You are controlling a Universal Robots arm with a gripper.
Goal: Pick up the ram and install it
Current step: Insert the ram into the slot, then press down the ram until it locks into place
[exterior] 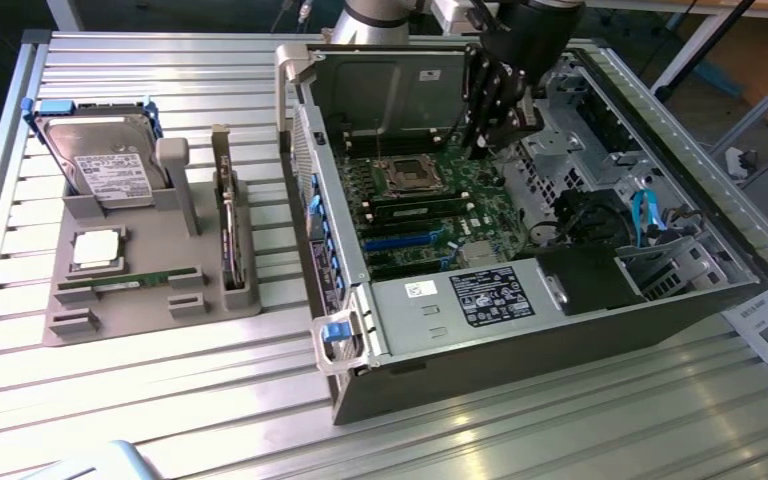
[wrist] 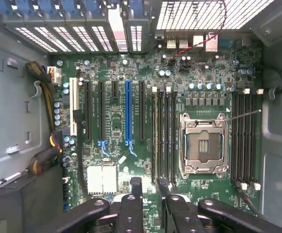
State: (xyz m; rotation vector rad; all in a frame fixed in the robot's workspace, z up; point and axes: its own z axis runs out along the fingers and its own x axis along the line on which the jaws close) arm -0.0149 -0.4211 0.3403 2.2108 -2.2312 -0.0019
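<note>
Ram [exterior: 128,283] lies flat on the grey holder [exterior: 144,320], along its near side, on the exterior view's left, well apart from the gripper. Same holder: silver processor chip [exterior: 97,250] just beyond the ram, hard drive [exterior: 101,160] propped up at the far end, dark expansion card [exterior: 231,240] standing on edge along the holder's right side. Holder sits on the slatted metal table [exterior: 491,440], beside the open computer case [exterior: 558,350], which is on the exterior view's right. Gripper [exterior: 488,140] is down inside the case at its far end, over the motherboard [exterior: 418,215], pointing at the board. Jaws stand apart, nothing between them; in the wrist view the gripper [wrist: 149,187] has bare board showing in the gap between its two dark fingers [wrist: 136,187]. Fingertips look to hang just above the board rather than touch it, hard to be sure from this angle. Under the wrist camera: square processor socket [wrist: 203,145], long black memory slots [wrist: 164,136] just beside it on both sides, blue slot [wrist: 128,111] further over among the black expansion slots
</note>
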